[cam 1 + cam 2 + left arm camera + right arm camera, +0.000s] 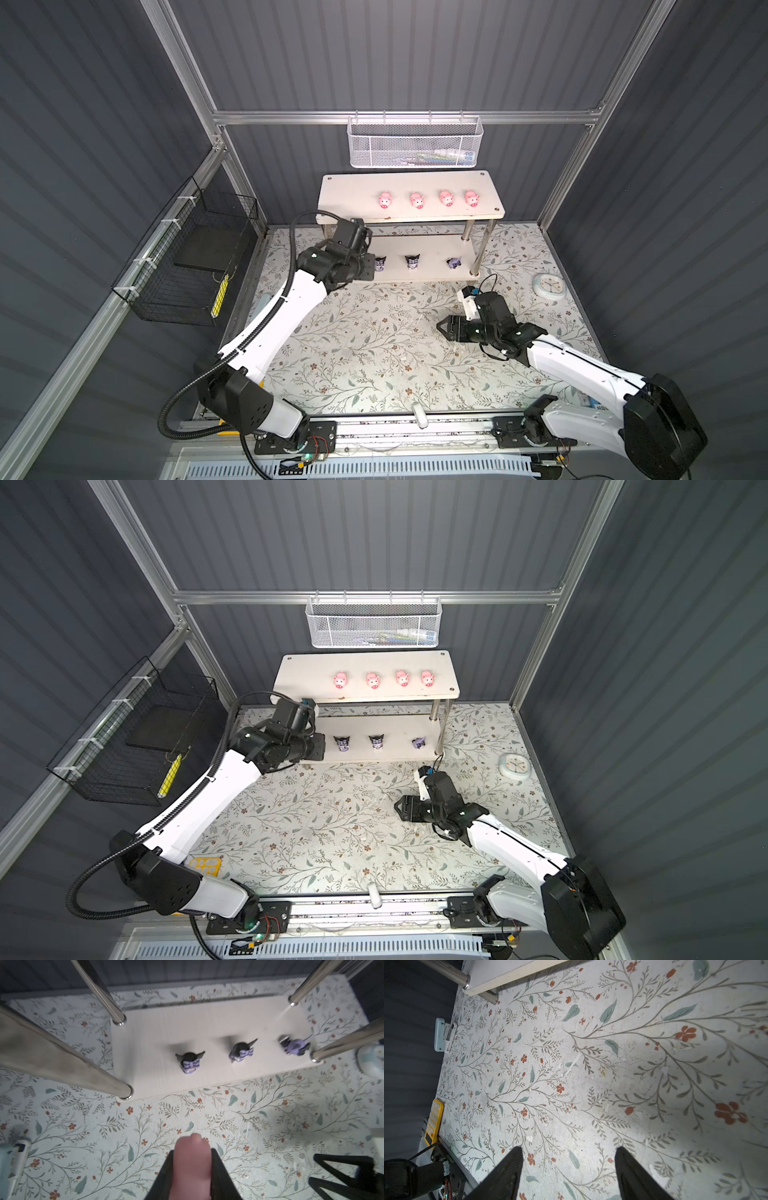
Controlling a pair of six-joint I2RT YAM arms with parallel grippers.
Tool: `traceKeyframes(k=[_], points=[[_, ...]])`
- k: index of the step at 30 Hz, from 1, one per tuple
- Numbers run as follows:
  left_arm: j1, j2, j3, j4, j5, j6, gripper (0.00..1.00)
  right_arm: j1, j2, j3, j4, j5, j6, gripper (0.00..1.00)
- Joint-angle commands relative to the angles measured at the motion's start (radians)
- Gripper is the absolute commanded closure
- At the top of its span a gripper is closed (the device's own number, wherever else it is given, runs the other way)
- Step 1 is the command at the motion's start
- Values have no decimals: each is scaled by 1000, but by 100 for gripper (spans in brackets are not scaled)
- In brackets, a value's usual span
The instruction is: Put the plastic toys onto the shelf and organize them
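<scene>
Pink pig (192, 1167) is sitting clamped in the left gripper (368, 266), by the shelf's (349, 195) near-left corner. Four pigs (417, 200) are lining the top tier: should be lifting over the edge, landing it left of them, matching spacing. Right gripper (568, 1150) is hanging open.
</scene>
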State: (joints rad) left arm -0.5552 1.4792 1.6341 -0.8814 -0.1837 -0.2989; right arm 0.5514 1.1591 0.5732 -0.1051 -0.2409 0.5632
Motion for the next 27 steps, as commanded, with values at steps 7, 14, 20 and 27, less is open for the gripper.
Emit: traceKeyframes(k=[7,14,20,27], points=[[5,110,468,-387,-67,37,71,1,22,5,24,-19,4,28],[5,284,750,-423,-107,72,71,0,24,8,26,-22,6,28],[14,381,831,-354,-129,92,70,1,15,4,15,-18,1,28],[25,418,825,-263,-176,108,70,-1,6,-10,15,-12,2,28]])
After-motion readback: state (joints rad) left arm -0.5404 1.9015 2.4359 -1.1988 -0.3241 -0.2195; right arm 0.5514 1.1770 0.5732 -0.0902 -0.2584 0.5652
